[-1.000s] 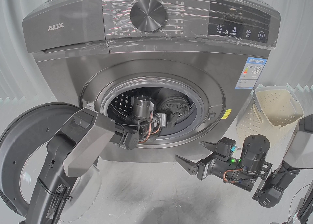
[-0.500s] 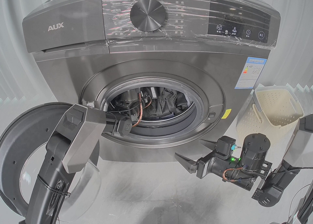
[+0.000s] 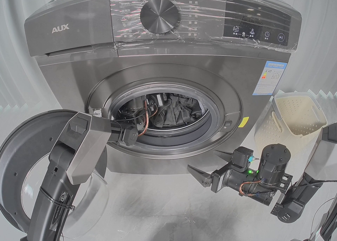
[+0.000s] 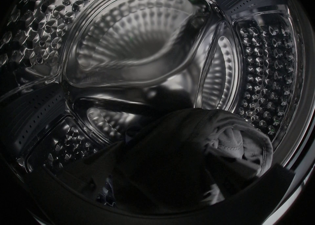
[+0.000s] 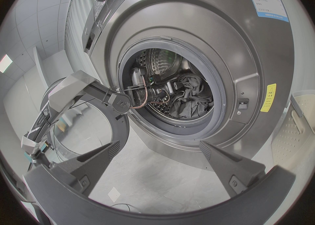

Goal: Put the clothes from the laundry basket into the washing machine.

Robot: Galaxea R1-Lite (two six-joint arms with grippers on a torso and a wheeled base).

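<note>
My left pincer (image 3: 158, 100) is inside the washer (image 3: 196, 62), at 10 o'clock of the dark clothes (image 3: 177, 110) heaped in the drum (image 4: 131, 38). It is apart, not clamped on cloth. My right pincer (image 3: 202, 160) hangs spread apart and empty at 5 o'clock of the opening.

The risk I see is in backing out. If a fold is caught on my left pincer or its cable, it could be dragged over the seal and onto the floor. The open door (image 3: 21, 154) at 8 o'clock sits close to my left arm.

The basket (image 3: 298, 118), at 3 o'clock, looks bare, but my right arm cuts off its bottom.
</note>
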